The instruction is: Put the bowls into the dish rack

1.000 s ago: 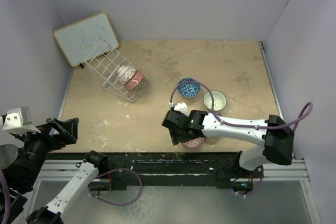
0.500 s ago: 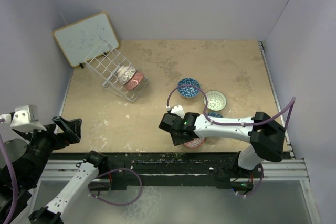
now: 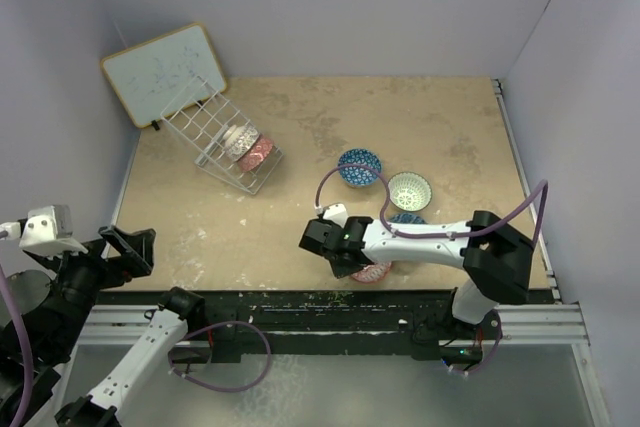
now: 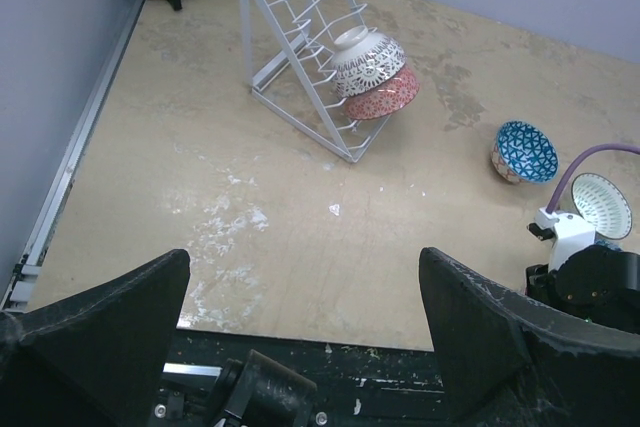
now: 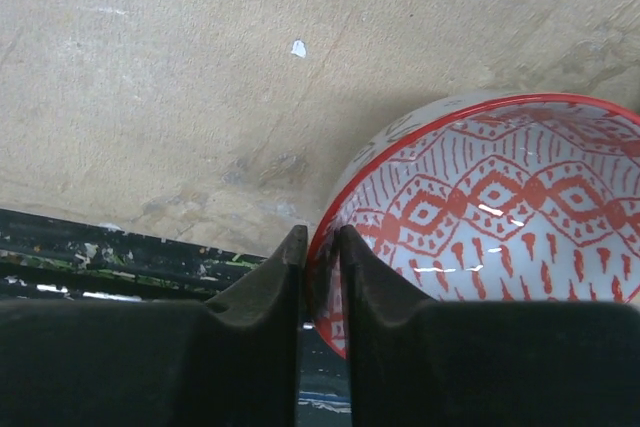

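Observation:
The white wire dish rack [image 3: 205, 127] stands at the back left, also in the left wrist view [image 4: 290, 42]. It holds a grey-patterned bowl [image 3: 238, 137] and a red bowl [image 3: 258, 153]. My right gripper [image 3: 343, 259] is shut on the rim of a red-patterned bowl [image 5: 490, 207] at the table's near edge [image 3: 370, 272], one finger inside and one outside. A blue bowl [image 3: 359, 167], a cream-white bowl [image 3: 409, 190] and a second blue bowl [image 3: 408, 218], half hidden by the right arm, sit behind it. My left gripper [image 4: 305, 262] is open and empty, high over the near left corner.
A wood-framed whiteboard [image 3: 162, 72] leans against the wall behind the rack. The black table edge and metal rail [image 3: 300, 307] run right under the held bowl. Purple walls close in the table on three sides.
My right arm has come down a little, with the gripper closing on the red-patterned bowl's rim. This uncovered the second blue bowl. My left gripper has sunk a little.

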Robot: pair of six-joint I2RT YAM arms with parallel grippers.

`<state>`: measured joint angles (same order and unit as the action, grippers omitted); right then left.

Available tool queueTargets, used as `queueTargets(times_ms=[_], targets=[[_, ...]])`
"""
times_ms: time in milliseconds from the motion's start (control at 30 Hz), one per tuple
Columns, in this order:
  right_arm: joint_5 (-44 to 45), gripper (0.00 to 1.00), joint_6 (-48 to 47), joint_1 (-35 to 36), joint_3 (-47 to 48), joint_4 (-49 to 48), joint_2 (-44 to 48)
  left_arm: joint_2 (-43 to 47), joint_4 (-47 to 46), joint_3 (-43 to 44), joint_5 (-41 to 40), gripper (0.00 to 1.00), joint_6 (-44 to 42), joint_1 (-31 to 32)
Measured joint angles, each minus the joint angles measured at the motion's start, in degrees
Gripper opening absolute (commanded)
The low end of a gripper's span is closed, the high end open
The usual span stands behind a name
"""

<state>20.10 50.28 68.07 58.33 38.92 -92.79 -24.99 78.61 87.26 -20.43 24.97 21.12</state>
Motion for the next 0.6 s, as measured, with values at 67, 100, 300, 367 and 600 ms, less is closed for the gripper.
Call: queueTargets(times_ms=[67, 100, 300, 367, 600], targets=[[0.24, 0.02, -0.13, 0.04, 0.04, 0.11, -0.20, 0.39, 0.11, 0.00, -0.15, 0.99, 0.02, 0.00], [0.74, 0.00, -0.33, 0.09, 0.24, 0.31, -0.22, 0.57, 0.24, 0.00, -0.24, 0.99, 0.04, 0.00], [2.45, 0.00, -1.05, 0.11, 3.17, 4.15, -0.13, 1.25, 0.35, 0.00, -0.81, 0.99, 0.15, 0.00], [1.88, 0.00, -1.51, 0.11, 5.49, 4.44, -0.04, 1.25, 0.35, 0.11, -0.87, 0.99, 0.13, 0.00], [-4.68, 0.00, -4.94, -0.37, 11.56, -6.95, 8.61, 1.03, 0.39, 3.19, -0.98, 0.99, -0.07, 0.00]])
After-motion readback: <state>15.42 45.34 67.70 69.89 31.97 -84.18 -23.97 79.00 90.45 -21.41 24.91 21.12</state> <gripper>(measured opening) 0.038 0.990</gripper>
